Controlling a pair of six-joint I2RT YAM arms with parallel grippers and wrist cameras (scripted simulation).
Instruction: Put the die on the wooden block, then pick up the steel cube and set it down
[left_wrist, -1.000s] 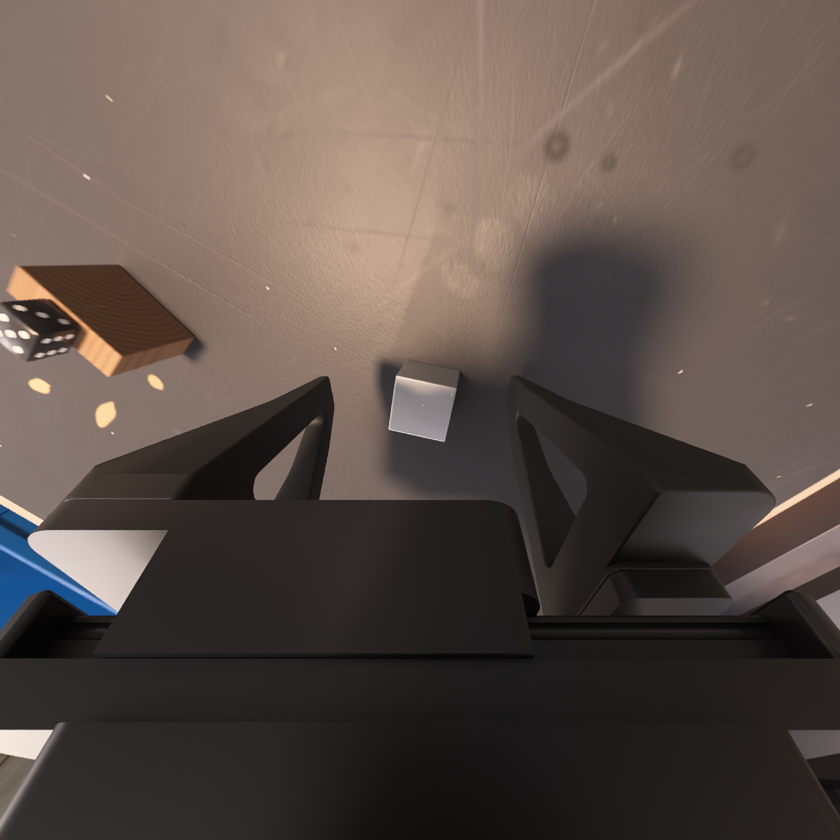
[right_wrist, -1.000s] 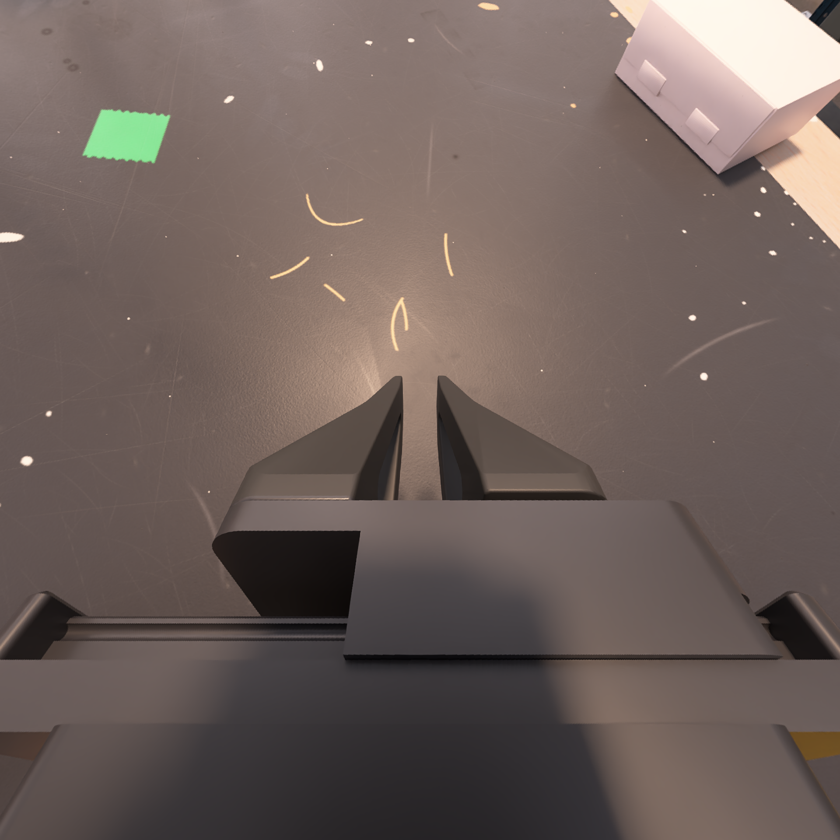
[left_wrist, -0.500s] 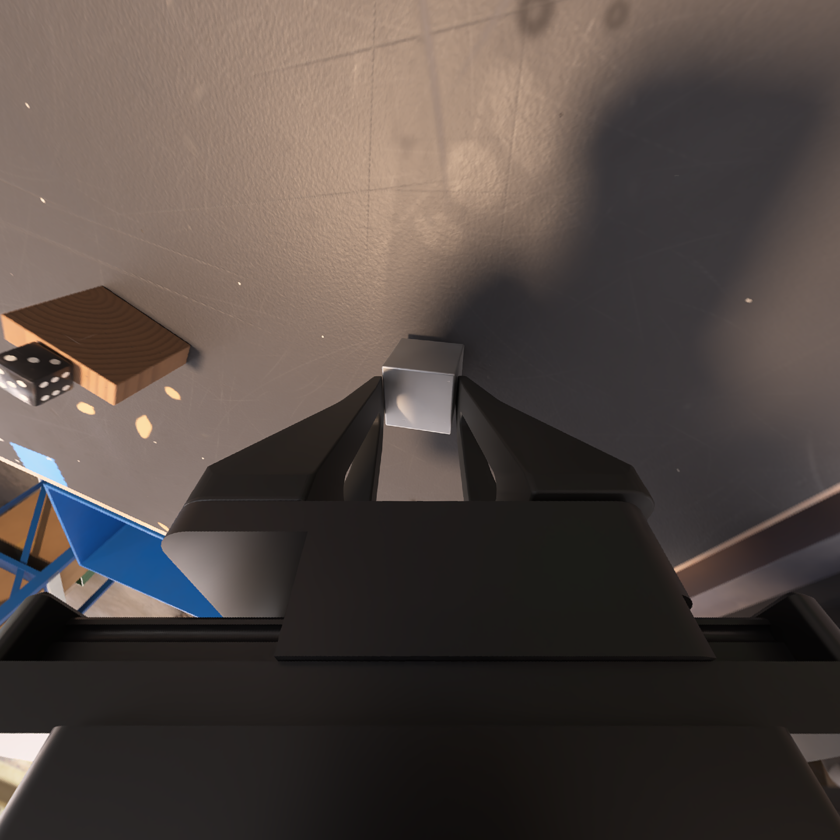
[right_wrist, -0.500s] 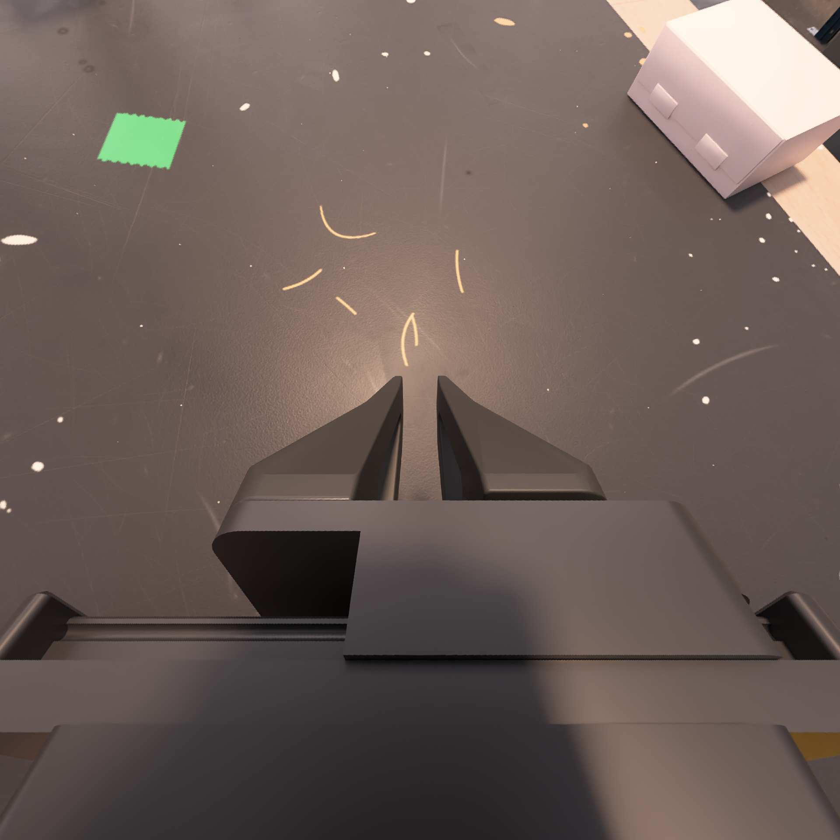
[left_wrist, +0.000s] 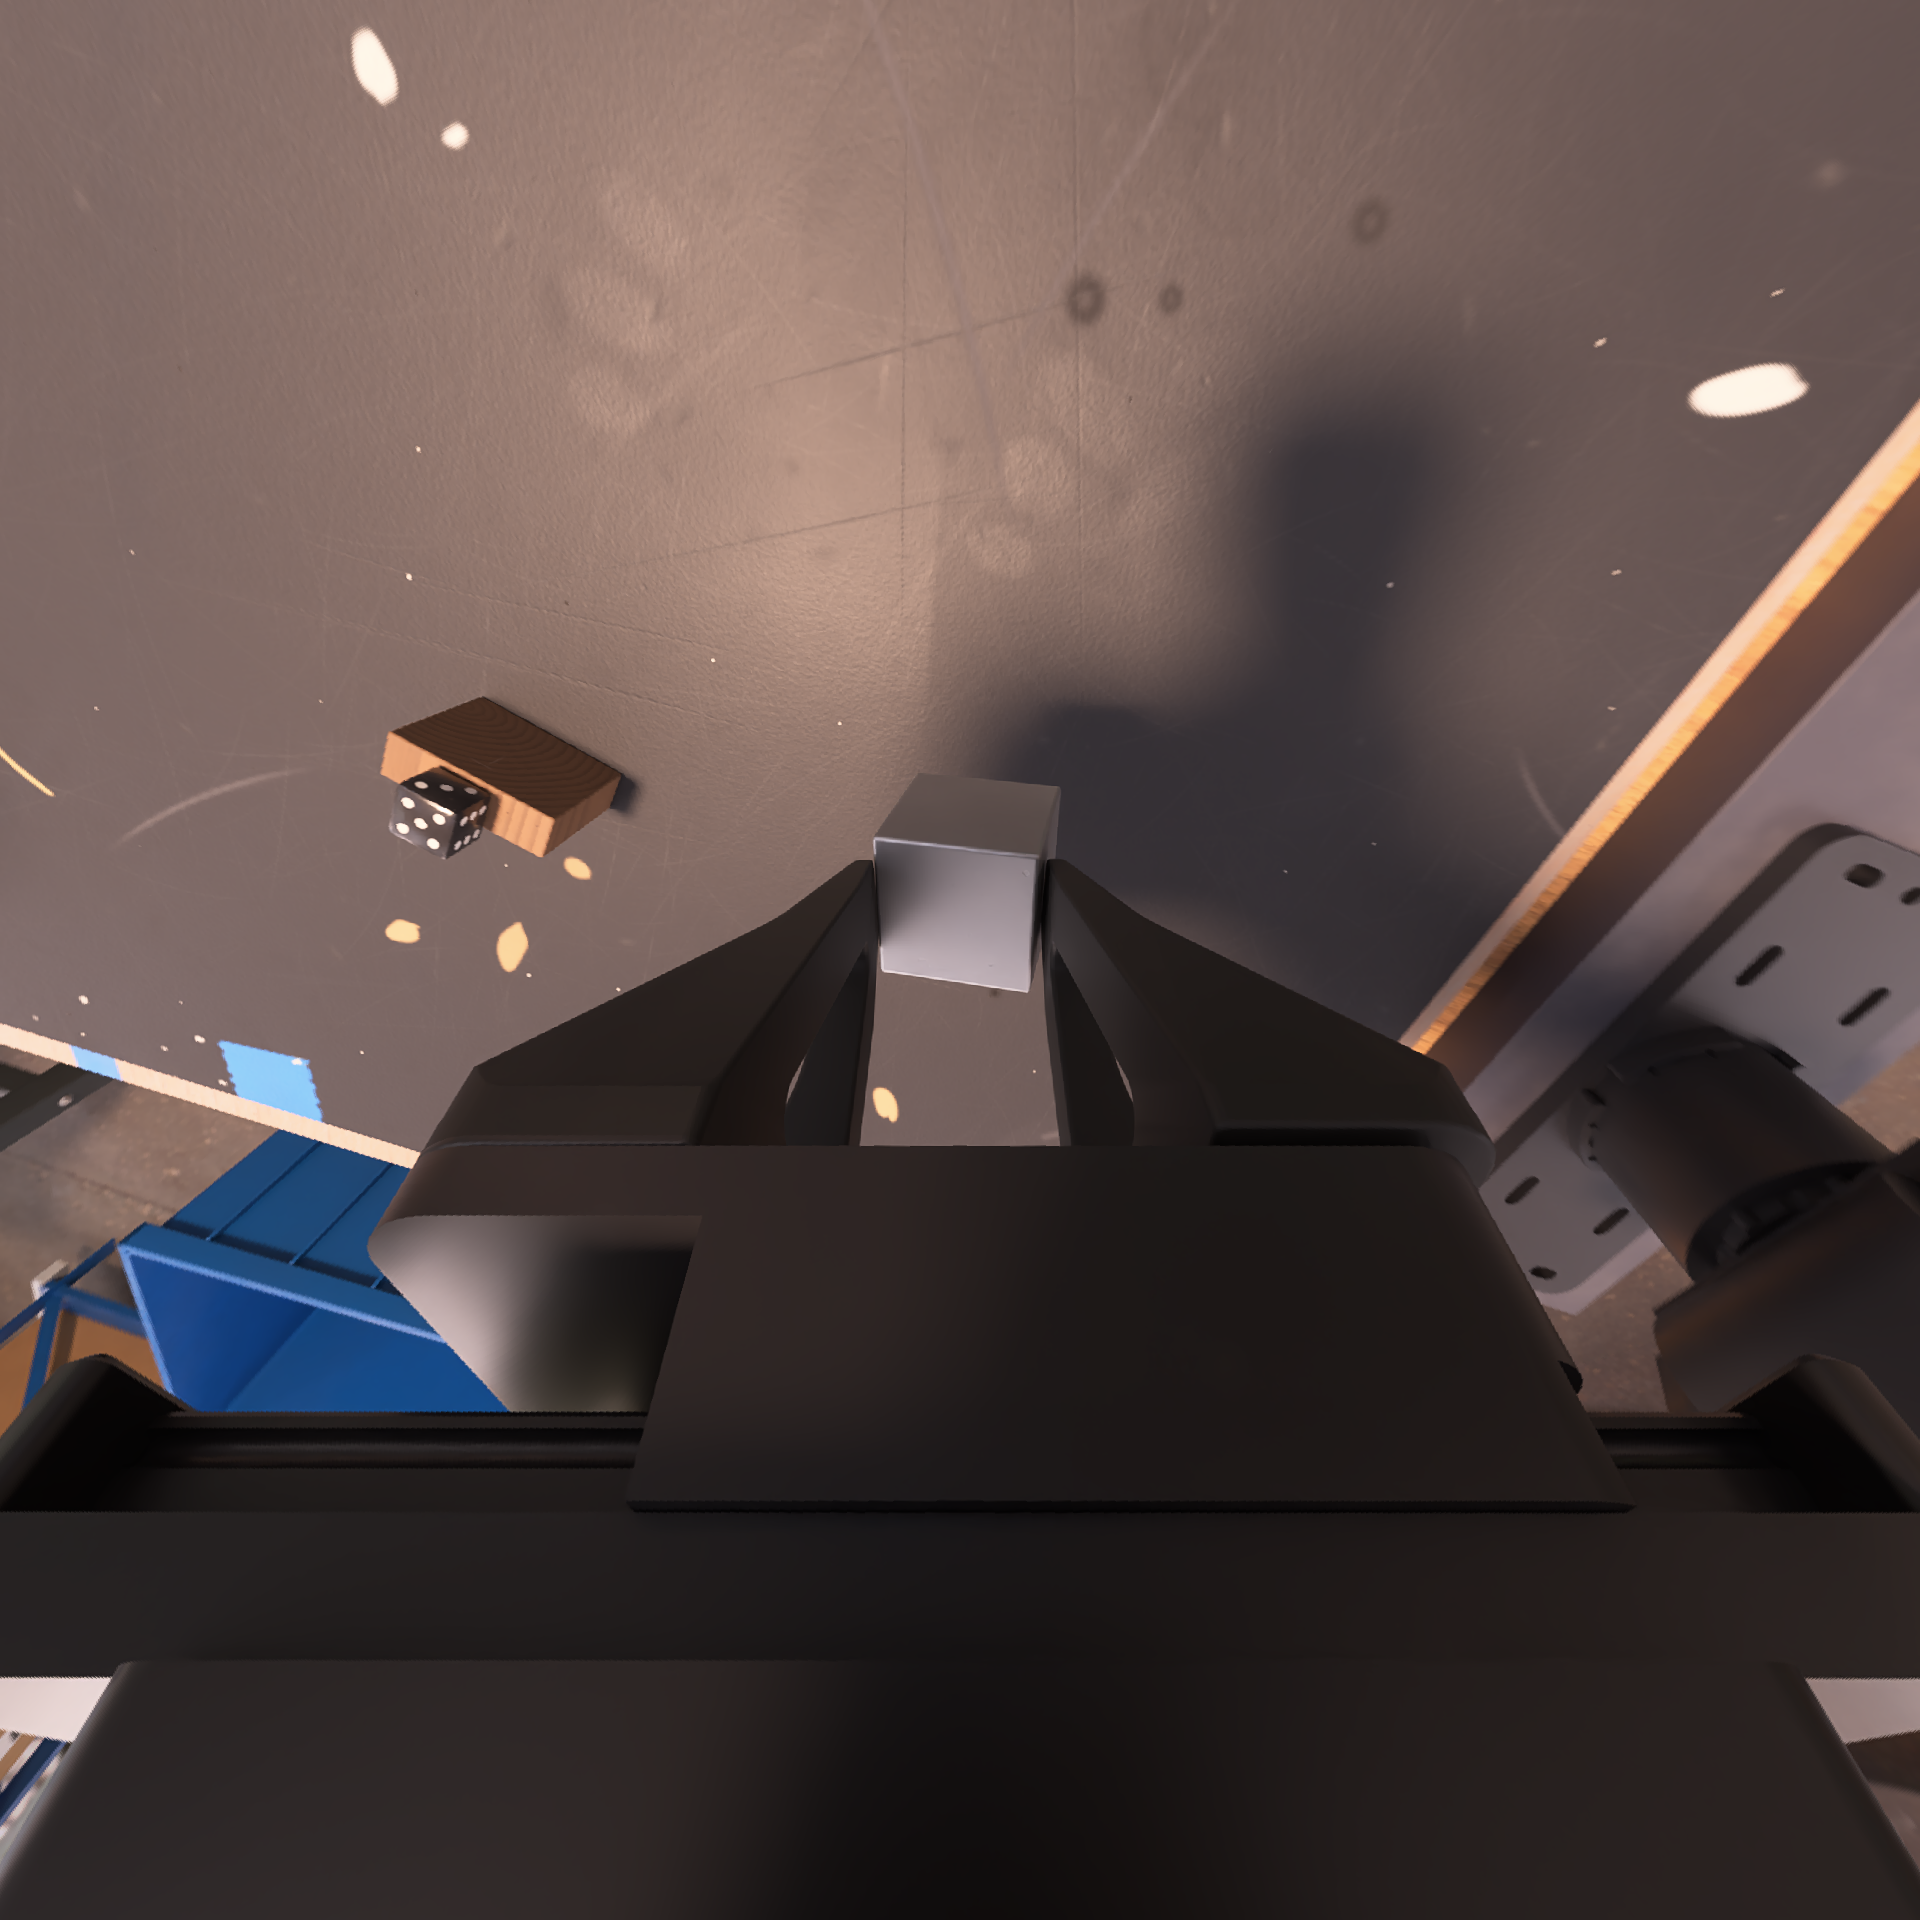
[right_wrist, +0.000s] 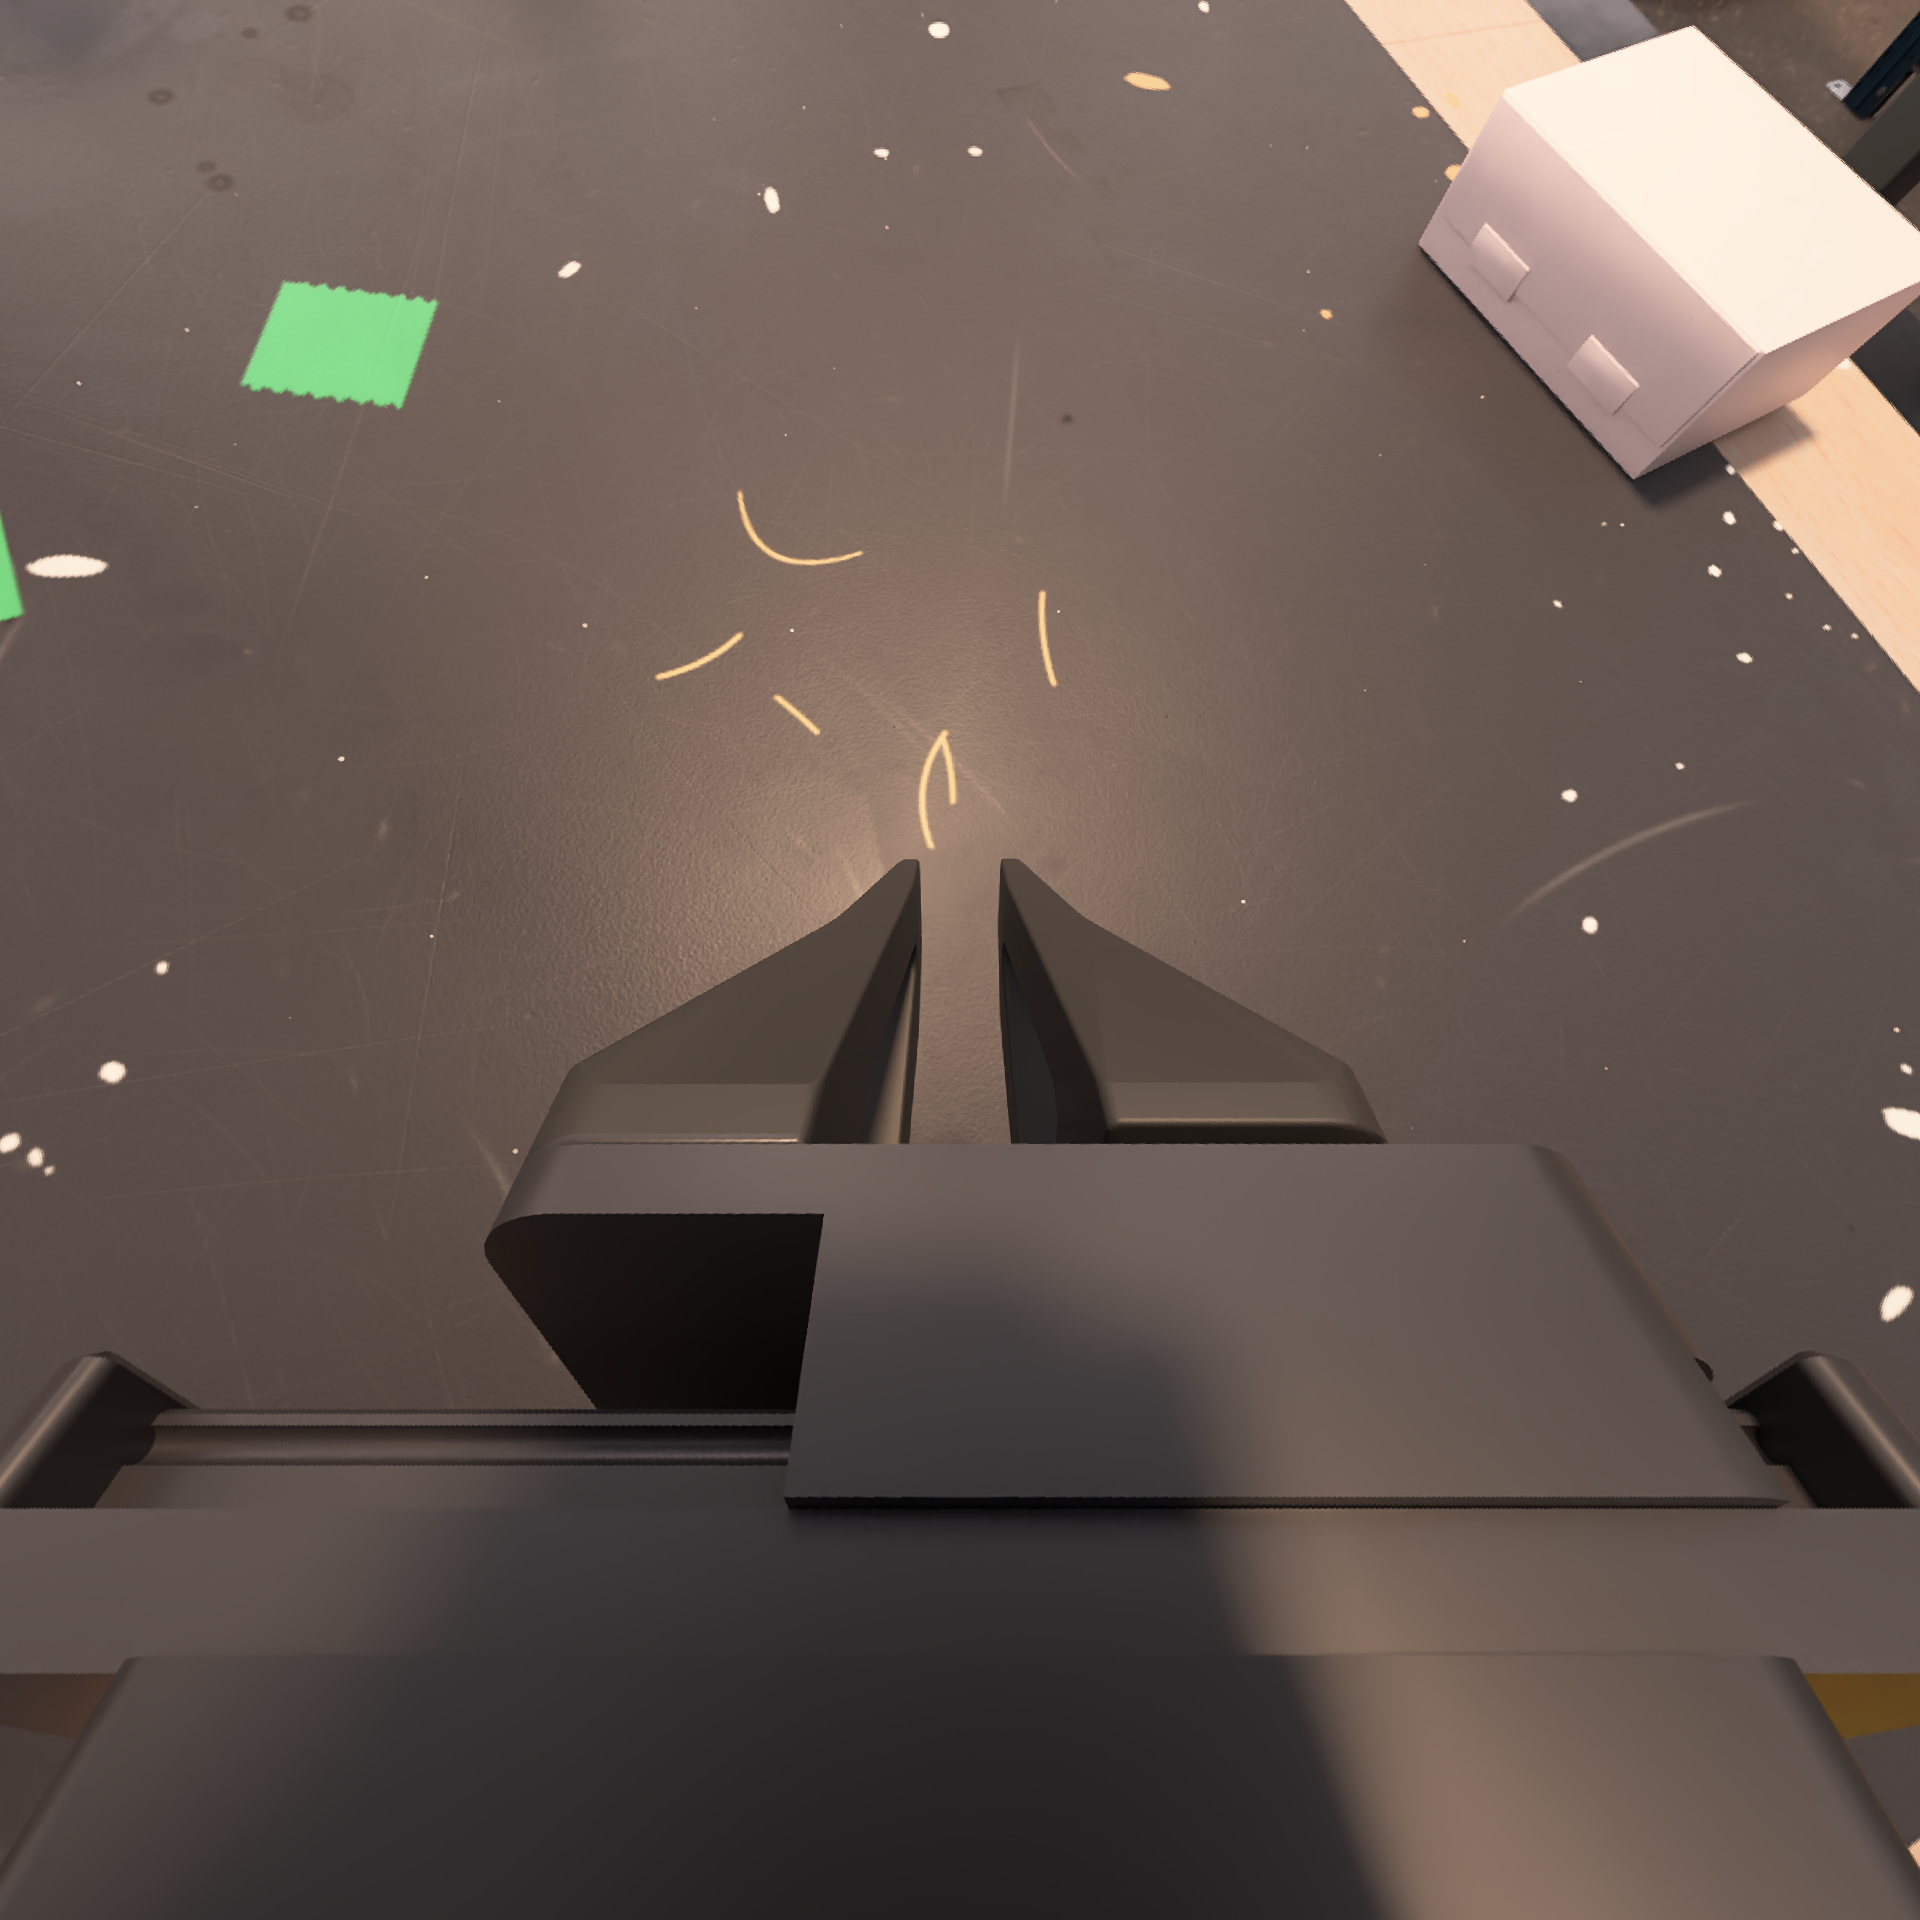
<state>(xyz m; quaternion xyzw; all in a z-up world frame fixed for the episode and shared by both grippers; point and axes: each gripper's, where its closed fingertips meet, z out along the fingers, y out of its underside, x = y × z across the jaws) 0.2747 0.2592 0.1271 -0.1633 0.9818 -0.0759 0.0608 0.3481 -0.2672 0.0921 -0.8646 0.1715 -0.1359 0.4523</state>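
In the left wrist view my left gripper (left_wrist: 958, 883) is shut on the steel cube (left_wrist: 961, 904) and holds it well above the dark table. To the left and below, the black die with white pips (left_wrist: 438, 816) sits on the table against the near side of the flat wooden block (left_wrist: 520, 774). In the right wrist view my right gripper (right_wrist: 959, 868) is shut and empty, hovering over the dark tabletop (right_wrist: 623, 935). None of the task objects show in that view.
A white box (right_wrist: 1683, 239) stands at the table's far right edge. A green patch (right_wrist: 341, 343) lies far left. A blue frame (left_wrist: 270, 1309) stands beyond the table edge, and an arm base with a grey mounting plate (left_wrist: 1714, 1049) at the right.
My left gripper closed on the steel cube and has lifted it off the table; the block and die now look smaller and farther. The right gripper rose slightly, still shut.
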